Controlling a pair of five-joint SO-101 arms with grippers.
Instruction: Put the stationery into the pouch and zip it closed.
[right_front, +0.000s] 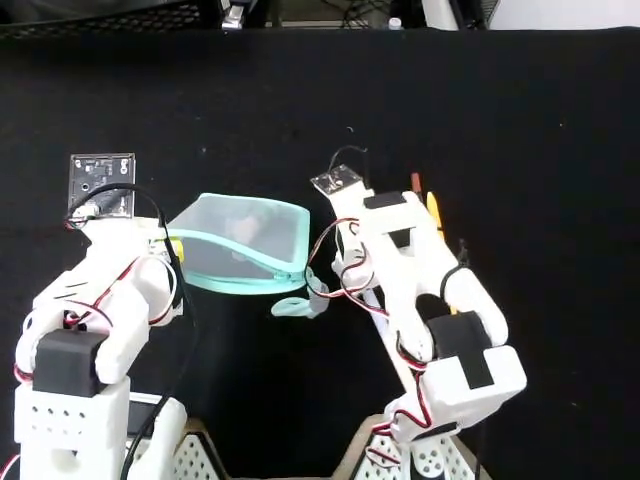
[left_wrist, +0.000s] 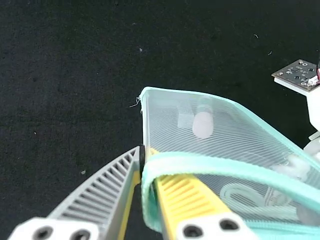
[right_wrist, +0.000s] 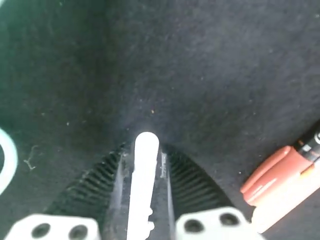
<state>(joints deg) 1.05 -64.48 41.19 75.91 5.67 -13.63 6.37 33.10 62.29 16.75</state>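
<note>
A teal mesh pouch (right_front: 245, 228) is held up left of the table's middle with its mouth toward the arms. White items (left_wrist: 202, 125) show through the pouch's mesh (left_wrist: 235, 135). My left gripper (left_wrist: 143, 156) is shut on the pouch's teal rim at its left corner, where the left gripper (right_front: 172, 246) meets the pouch in the high view. My right gripper (right_wrist: 145, 150) is shut on a white stick (right_wrist: 142, 190) just above the black cloth. The right arm (right_front: 400, 250) stands to the right of the pouch. An orange pen (right_wrist: 272, 175) and a yellow pen (right_front: 434, 212) lie beside that arm.
A teal loop (right_front: 293, 306) trails from the pouch's front right corner toward the right arm. The black cloth (right_front: 520, 130) covers the whole table. Each arm carries a small circuit board (right_front: 100, 183) on its wrist.
</note>
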